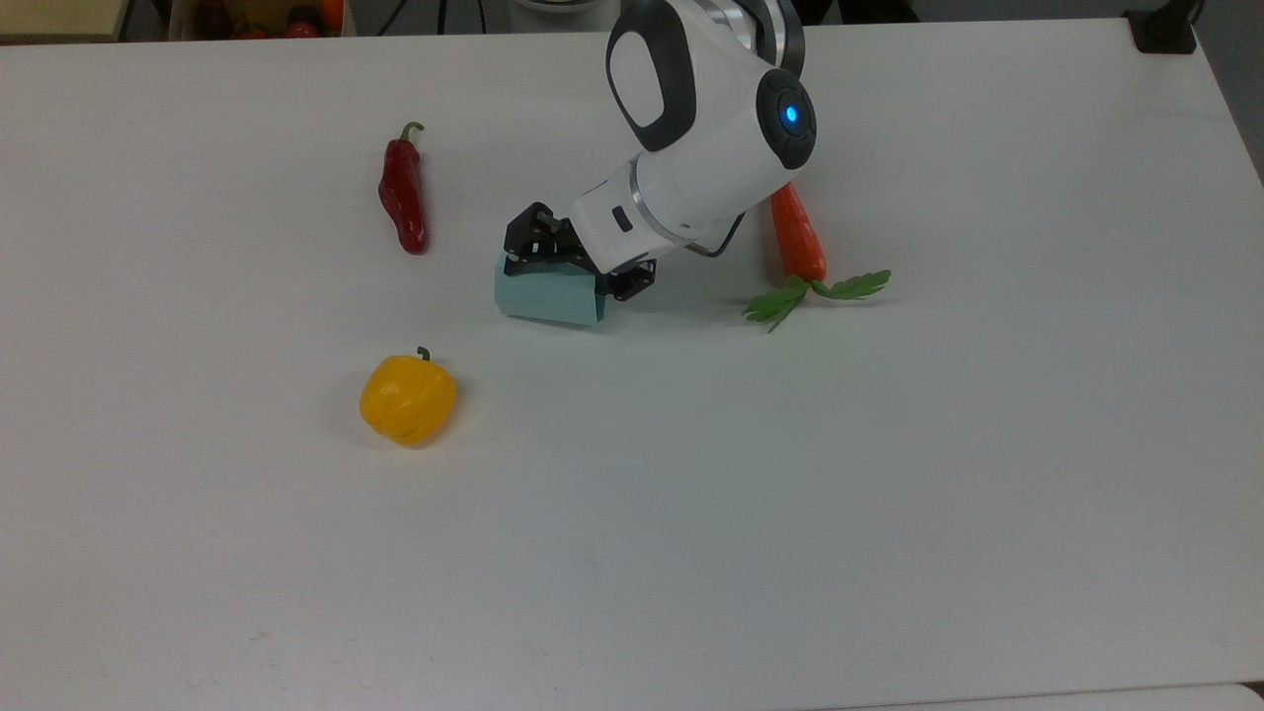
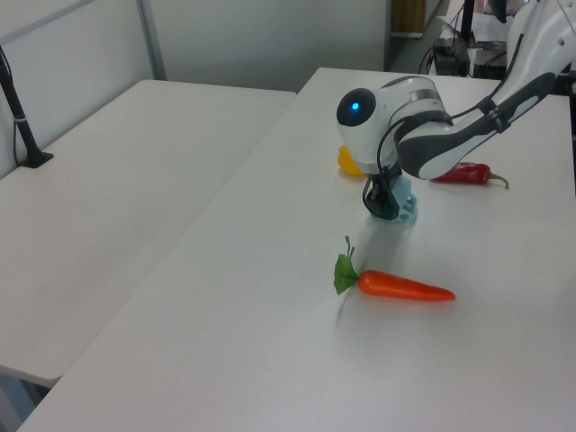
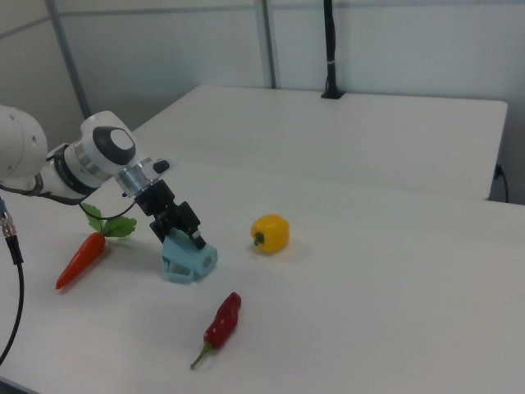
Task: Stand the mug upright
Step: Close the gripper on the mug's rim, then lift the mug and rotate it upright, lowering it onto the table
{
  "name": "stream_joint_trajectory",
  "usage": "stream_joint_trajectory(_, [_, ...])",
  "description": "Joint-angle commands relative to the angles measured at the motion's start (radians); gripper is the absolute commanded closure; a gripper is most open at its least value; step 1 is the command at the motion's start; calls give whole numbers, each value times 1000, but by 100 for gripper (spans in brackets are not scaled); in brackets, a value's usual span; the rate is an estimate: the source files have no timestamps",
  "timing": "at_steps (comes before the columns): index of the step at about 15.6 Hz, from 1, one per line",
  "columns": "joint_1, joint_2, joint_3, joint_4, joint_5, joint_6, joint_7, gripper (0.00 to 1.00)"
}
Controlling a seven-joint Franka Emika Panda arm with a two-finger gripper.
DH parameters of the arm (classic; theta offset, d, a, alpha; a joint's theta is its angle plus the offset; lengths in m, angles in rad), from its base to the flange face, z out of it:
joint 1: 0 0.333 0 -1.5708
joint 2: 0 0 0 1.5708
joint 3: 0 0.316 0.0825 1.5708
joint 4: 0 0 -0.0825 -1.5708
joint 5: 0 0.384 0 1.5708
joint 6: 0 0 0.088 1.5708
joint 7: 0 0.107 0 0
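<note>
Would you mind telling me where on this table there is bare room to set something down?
The table's whole near half, below the yellow bell pepper in the top view, is bare, as is the top view's right beyond the carrot. It is crowded around the mug, where the gripper sits between the red chili and the carrot.

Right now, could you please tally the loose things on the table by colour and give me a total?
Red: 1, chilli pepper
Yellow: 1, bell pepper
Orange: 1, carrot
Pale blue: 1, mug
Total: 4
</note>
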Motion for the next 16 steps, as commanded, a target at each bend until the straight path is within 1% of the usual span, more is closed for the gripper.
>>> stream_joint_trajectory(1, [0, -37, 5, -36, 10, -24, -43, 86])
stream_joint_trajectory(2, [0, -43, 5, -36, 10, -24, -43, 100])
stream_joint_trajectory(5, [-4, -72, 6, -33, 16, -26, -66, 100])
stream_joint_trajectory(6, [-14, -86, 6, -32, 34, -31, -90, 100])
stream_joint_trajectory(8, [-33, -116, 6, -22, 124, -32, -173, 100])
stream_joint_trajectory(11, [-68, -158, 5, -16, 222, -61, -320, 100])
stream_joint_trajectory(13, [-100, -187, 5, -13, 322, -57, -427, 100])
stream_joint_trajectory(14, [-115, -195, 3, -9, 379, -60, -501, 99])
stream_joint_trajectory(15, [-141, -202, -3, -10, 452, -63, -643, 99])
stream_joint_trajectory(16, [-155, -204, -9, -10, 498, -55, -705, 100])
